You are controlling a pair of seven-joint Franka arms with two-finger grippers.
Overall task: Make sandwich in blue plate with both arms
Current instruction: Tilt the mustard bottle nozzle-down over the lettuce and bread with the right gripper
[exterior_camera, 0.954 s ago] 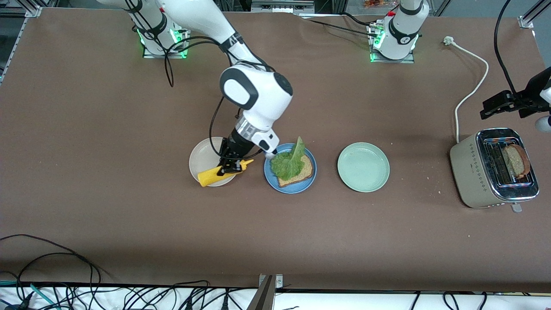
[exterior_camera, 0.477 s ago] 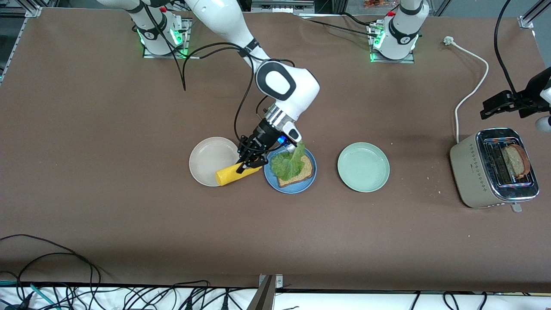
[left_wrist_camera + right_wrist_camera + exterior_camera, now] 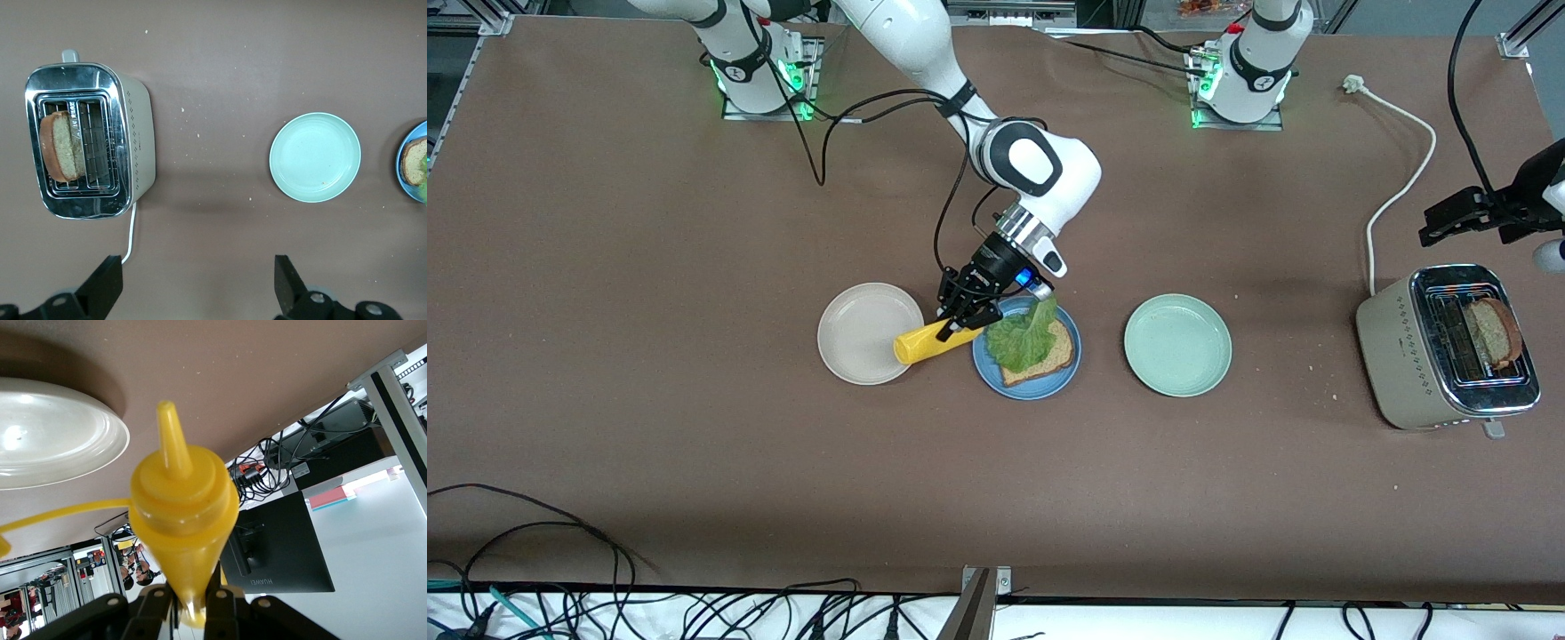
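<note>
Right hand (image 3: 967,322) clamped on tilted yellow sauce bottle (image 3: 927,342), over blue plate (image 3: 1028,386) rim. On plate: 1 bread slice (image 3: 1049,358) under lettuce (image 3: 1021,339). Left hand (image 3: 198,288) spread wide, empty, above tabletop (image 3: 694,222) beside toaster (image 3: 1447,347).

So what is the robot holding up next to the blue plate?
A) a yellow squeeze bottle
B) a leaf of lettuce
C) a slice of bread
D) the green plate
A: the right gripper is shut on the yellow squeeze bottle, held tilted between the cream plate and the blue plate, where bread and lettuce already lie.
</note>
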